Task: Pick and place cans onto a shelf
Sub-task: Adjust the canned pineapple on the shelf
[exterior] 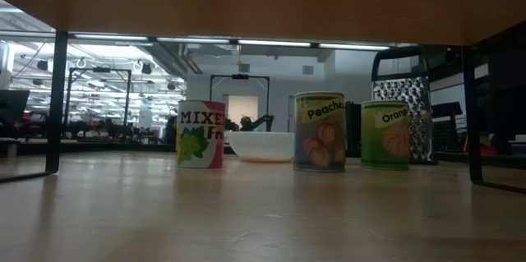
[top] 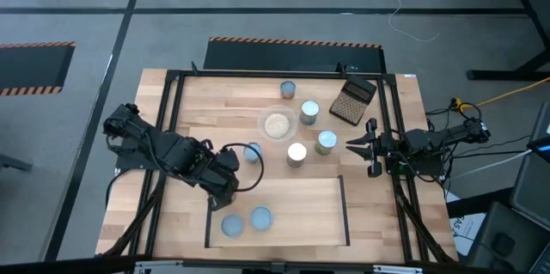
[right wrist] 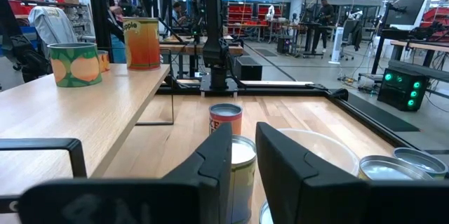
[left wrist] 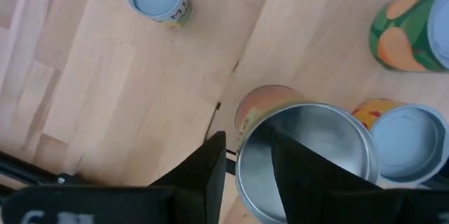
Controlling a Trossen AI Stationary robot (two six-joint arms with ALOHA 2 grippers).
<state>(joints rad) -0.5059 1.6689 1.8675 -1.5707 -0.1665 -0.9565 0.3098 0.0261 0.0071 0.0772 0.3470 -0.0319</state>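
- Nearest, on the shelf (top: 326, 214): two cans already standing, a pale-blue-topped one (top: 232, 225) and its neighbour (top: 260, 217), close together toward the left end; the rest of the board bare.
- Just behind them, over the shelf's left rear corner: the left gripper (left wrist: 247, 155), right on top of a silvery-topped can (left wrist: 316, 147) with a peach-orange label. Clamped on it or let go of it: cannot tell. Not clear either whether that can is resting on the board or hanging above it.
- Step in hand, as a judgement: delivery of a third can to the shelf, around the point of setting down.
- Next move, likely: can lowered flat onto bare board clear of the two neighbours, fingers spread, then a straight lift away so nothing tips.
- Beyond the shelf, on the tabletop: the Mixed Fruit can (top: 252, 152), then a white-topped can (top: 296, 154) and a green-labelled can (top: 326, 141).
- Level with those, at the right edge: the right gripper (right wrist: 243, 154), waiting, fingers a narrow gap apart with nothing between them.
- Farther back: the bowl of grains (top: 263, 124), another can (top: 309, 111) just beside it, the grater (top: 353, 100), and the farthest can (top: 288, 89).
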